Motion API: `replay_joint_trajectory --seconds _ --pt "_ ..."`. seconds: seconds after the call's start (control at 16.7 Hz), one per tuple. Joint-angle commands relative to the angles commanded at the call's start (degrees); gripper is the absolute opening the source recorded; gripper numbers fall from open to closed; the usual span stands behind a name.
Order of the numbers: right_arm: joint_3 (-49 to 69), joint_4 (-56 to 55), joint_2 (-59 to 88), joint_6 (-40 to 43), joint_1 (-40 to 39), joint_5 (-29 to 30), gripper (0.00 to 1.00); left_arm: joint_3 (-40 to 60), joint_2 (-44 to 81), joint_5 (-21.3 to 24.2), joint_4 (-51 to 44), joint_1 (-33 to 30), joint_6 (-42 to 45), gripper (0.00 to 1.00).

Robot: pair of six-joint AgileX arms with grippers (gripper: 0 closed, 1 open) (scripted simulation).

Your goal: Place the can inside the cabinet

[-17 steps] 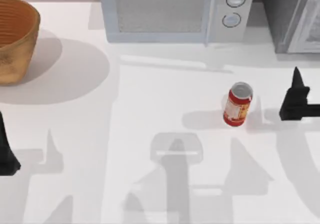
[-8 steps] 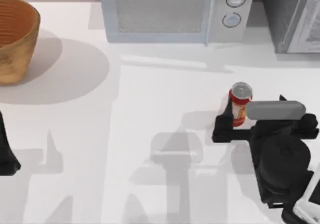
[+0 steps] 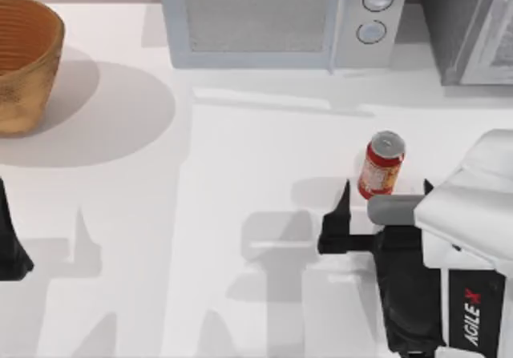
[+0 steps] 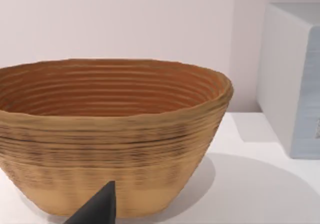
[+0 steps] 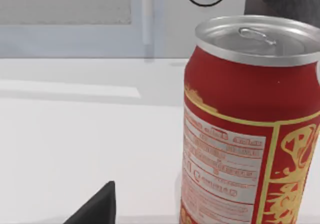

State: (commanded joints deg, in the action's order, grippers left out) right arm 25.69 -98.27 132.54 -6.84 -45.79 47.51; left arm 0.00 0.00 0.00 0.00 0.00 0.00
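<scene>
Red drinks can (image 3: 381, 166) stands upright on the table (image 3: 240, 214) in front of the microwave's (image 3: 276, 18) knobs, just beyond right gripper (image 3: 385, 206), whose fingers are spread wide, cabinet (image 3: 469, 26) further back-right; left arm parked far left.

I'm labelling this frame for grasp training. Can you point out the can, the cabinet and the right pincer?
can (image 3: 380, 168): top view, red label side.
cabinet (image 3: 461, 22): top view, dark speckled wall at the table's far right.
right pincer (image 3: 385, 198): top view, midway between fingertips, just short of the can.
</scene>
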Motion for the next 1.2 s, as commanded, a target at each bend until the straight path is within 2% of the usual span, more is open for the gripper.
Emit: replay_joint_trajectory --seconds 0.24,0.72,0.96,1.2 --pt "-0.01 0.25 -0.11 0.05 0.38 -0.25 1.0 0.0 0.0 0.0 0.0 0.0 0.0 1.0" --pt "9.99 6.6 2.25 1.53 7.94 -7.83 1.0 0.0 0.0 0.0 0.0 0.0 0.0 1.0" --pt "10.55 6.97 2.39 1.61 8.37 -8.26 1.0 0.0 0.0 0.0 0.0 0.0 0.0 1.0" --pt "10.55 6.97 2.39 1.61 8.37 -8.26 0.7 0.0 0.0 0.0 0.0 0.0 0.0 1.0"
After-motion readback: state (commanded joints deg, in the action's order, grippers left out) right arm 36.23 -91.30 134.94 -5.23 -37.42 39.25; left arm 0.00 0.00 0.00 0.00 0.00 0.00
